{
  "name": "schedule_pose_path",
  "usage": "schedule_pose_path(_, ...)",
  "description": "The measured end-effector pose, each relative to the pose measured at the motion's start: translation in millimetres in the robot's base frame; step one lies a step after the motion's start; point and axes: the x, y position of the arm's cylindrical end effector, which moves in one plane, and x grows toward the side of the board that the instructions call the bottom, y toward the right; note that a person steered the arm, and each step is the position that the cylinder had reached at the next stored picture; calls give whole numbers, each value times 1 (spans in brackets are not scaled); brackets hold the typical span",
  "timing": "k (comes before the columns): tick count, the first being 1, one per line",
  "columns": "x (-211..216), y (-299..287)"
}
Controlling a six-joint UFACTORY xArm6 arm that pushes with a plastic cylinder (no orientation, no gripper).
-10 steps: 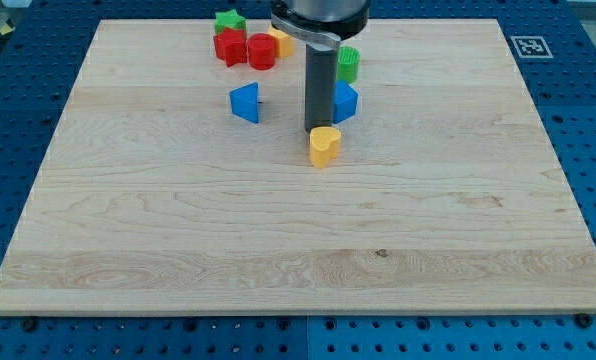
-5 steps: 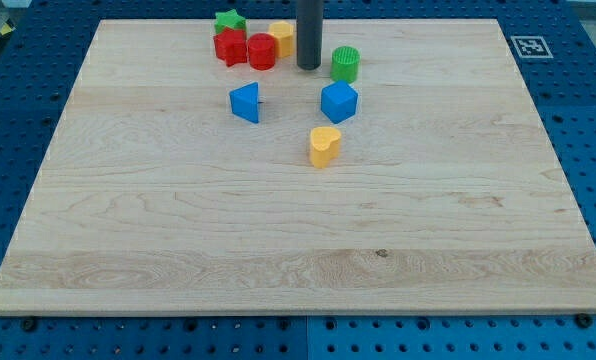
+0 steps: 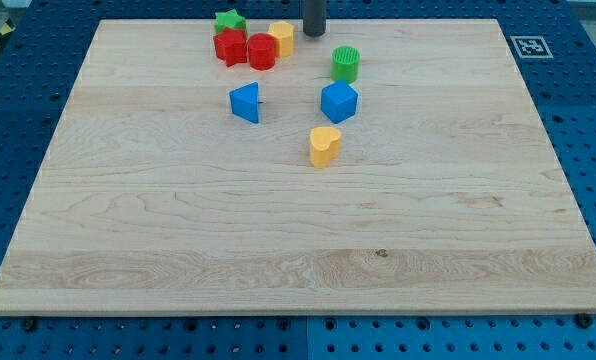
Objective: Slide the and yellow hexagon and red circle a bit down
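The yellow hexagon [image 3: 282,38] sits near the board's top edge, touching the red circle [image 3: 262,51] on its left. The red star-shaped block [image 3: 231,47] touches the red circle's left side, and a green star [image 3: 230,20] sits just above it. My tip [image 3: 314,33] is near the top edge, just to the right of the yellow hexagon and a small gap apart from it. Only the rod's short lower end shows.
A green cylinder [image 3: 346,64] stands below and right of my tip. A blue cube [image 3: 339,101], a blue triangle [image 3: 245,103] and a yellow heart [image 3: 324,146] lie lower on the wooden board [image 3: 298,250].
My tip has moved from just above the yellow heart up the board to the top edge, beside the yellow hexagon. No block has moved.
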Motion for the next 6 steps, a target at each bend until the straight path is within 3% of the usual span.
schedule_pose_path(2, 11, -44)
schedule_pose_path(6, 40, -79)
